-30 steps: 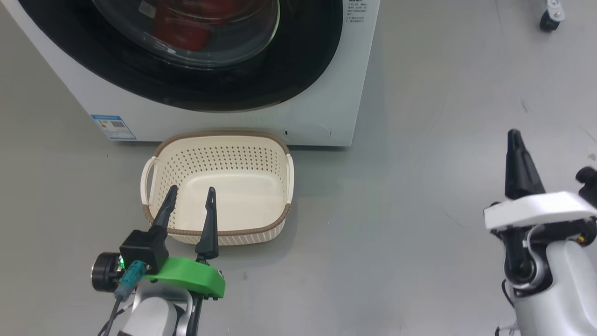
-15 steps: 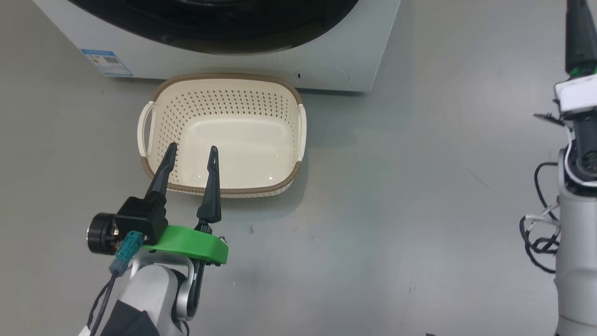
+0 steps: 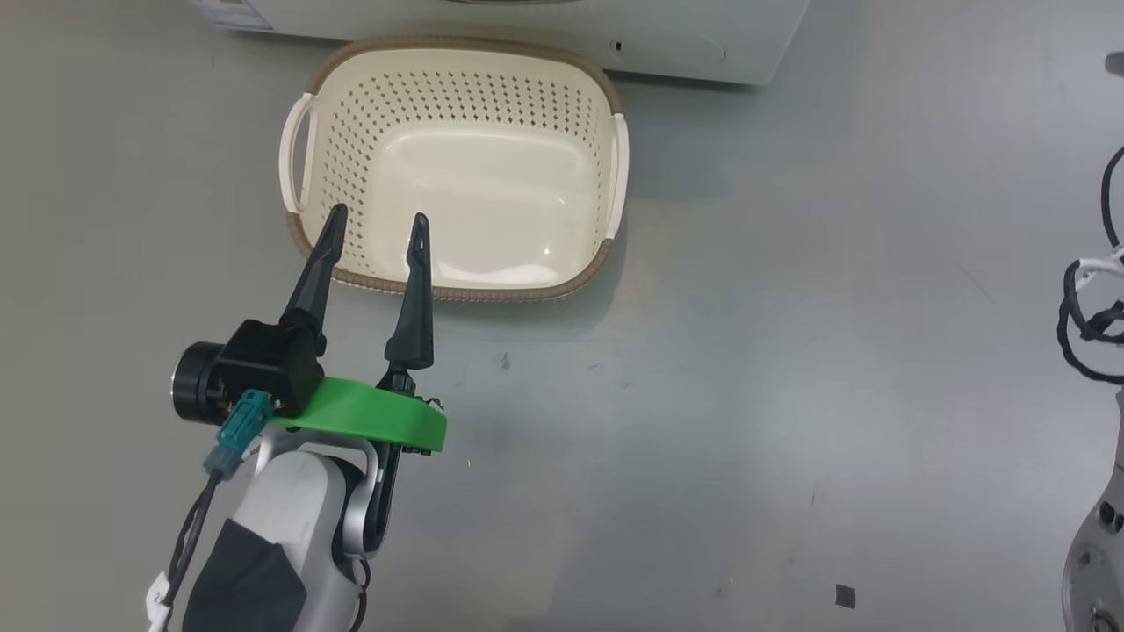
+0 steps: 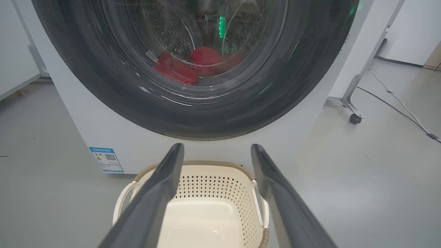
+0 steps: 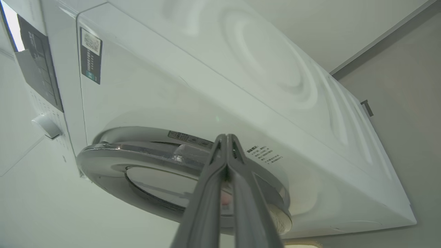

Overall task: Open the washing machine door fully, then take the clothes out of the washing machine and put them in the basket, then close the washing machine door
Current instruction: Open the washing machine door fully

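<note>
The washing machine (image 4: pixel 103 134) is a white box, and its lower edge (image 3: pixel 702 39) runs along the top of the head view. The washing machine door (image 4: pixel 103 86), with its black rim and glass bowl, looks closed. Red clothes (image 4: pixel 203 57) lie in the drum behind the glass. The cream basket (image 3: pixel 514 292) stands empty on the floor in front of the machine. My left gripper (image 3: pixel 379 216) is open, its tips over the basket's near left rim, and the left wrist view shows the same gripper (image 4: pixel 217 147) with nothing between its fingers. My right gripper (image 5: pixel 226 136) is shut, its tips close to the door's rim (image 5: pixel 137 151).
Grey floor stretches right of the basket. My right arm's cables (image 3: pixel 1089 307) hang at the right edge. A stand on a caster (image 4: pixel 355 118) and a floor cable (image 4: pixel 396 100) lie right of the machine. A blue label (image 4: pixel 106 159) marks its lower left.
The head camera has tipped down, so machine and basket slid up the picture. The shut right gripper rose out of the head view's right edge. The left gripper stays open by the basket.
</note>
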